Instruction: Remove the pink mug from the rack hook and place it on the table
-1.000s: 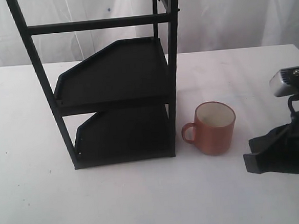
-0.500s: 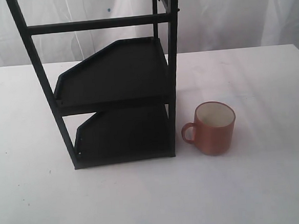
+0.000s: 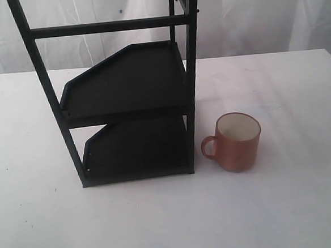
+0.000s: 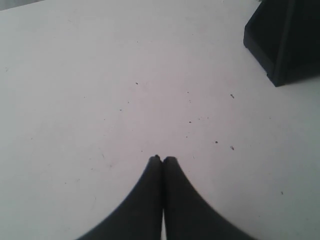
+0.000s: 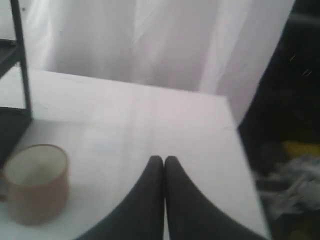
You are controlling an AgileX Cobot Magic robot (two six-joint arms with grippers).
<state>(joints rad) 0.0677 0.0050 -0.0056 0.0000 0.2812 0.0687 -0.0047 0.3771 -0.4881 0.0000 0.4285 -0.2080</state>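
Observation:
The pink mug (image 3: 236, 142) stands upright on the white table (image 3: 285, 206), just right of the black rack (image 3: 127, 104), handle toward the rack. In the right wrist view the pink mug (image 5: 34, 182) stands well off to one side of my right gripper (image 5: 163, 159), which is shut with nothing in it. My left gripper (image 4: 162, 159) is shut and empty over bare tabletop (image 4: 100, 90), with a corner of the rack (image 4: 282, 42) nearby. Neither gripper shows in the exterior view. The rack hook at the frame's top is out of view.
The rack has two angled shelves (image 3: 125, 81). A white curtain (image 3: 249, 16) hangs behind the table. In the right wrist view the table's edge (image 5: 240, 150) drops off to a dark area with clutter.
My right arm, seen at the right edge of the exterior view one second ago, has left that view. The mug has not moved.

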